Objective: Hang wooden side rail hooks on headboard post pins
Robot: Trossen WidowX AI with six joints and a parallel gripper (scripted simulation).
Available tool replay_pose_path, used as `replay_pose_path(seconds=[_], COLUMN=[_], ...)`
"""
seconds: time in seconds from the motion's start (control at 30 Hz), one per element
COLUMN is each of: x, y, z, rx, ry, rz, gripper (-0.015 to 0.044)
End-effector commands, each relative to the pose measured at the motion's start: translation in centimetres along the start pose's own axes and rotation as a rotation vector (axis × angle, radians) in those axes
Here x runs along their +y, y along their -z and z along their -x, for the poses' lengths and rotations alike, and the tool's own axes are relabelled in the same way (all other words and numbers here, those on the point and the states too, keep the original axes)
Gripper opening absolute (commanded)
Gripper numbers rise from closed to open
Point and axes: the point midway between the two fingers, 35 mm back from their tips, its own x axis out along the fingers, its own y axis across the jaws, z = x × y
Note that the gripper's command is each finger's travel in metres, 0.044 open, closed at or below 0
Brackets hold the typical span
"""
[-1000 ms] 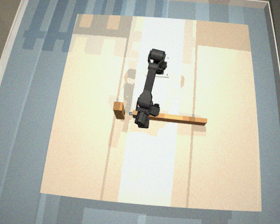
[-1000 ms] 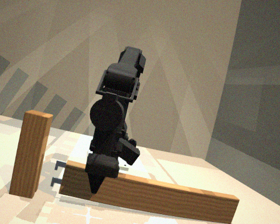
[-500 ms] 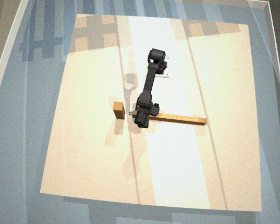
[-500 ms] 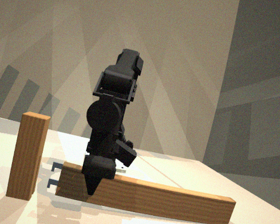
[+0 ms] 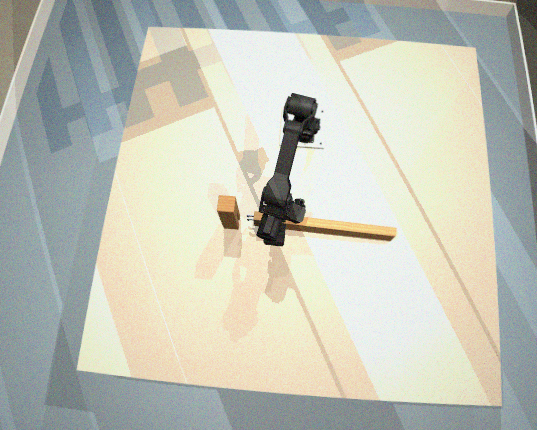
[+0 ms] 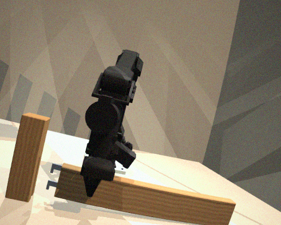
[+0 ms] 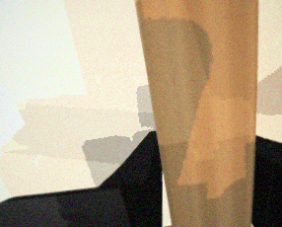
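The wooden side rail (image 5: 351, 229) (image 6: 160, 201) (image 7: 197, 74) runs to the right from the post, its far end down at the table. My gripper (image 6: 91, 188) (image 7: 181, 133) is shut on the rail near its hook end, one finger on each side. The hook end seems slightly above the table, with shadow below it. The upper steel hook (image 6: 56, 166) and lower steel hook (image 6: 52, 184) point at the headboard post (image 5: 227, 212) (image 6: 27, 157), with a gap between hooks and post. The post stands upright. Its slot faces the rail and barely shows; its pins are hidden.
The arm (image 5: 287, 157) (image 6: 102, 117) reaches over the rail from its base plate (image 5: 315, 146) on the table (image 5: 181, 320). The post is close to the left of the gripper. Strong light patches and shadows cross the table.
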Motion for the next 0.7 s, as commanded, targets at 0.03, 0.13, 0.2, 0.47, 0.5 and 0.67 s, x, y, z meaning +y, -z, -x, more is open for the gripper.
replay_pose_path(seconds=[0.03, 0.13, 0.2, 0.47, 0.5, 0.67], x=[-0.27, -0.29, -0.30, -0.31, -0.31, -0.32], y=[0.17, 0.19, 0.20, 0.29, 0.30, 0.36], z=[0.25, 0.27, 0.29, 0.37, 0.39, 0.37], rx=[0.004, 0.004, 0.004, 0.004, 0.004, 0.004], ry=[0.009, 0.009, 0.009, 0.009, 0.009, 0.009], rz=[0.001, 0.001, 0.001, 0.001, 0.001, 0.001], gripper=[0.0000, 0.0000, 0.0000, 0.0000, 0.0000, 0.0000])
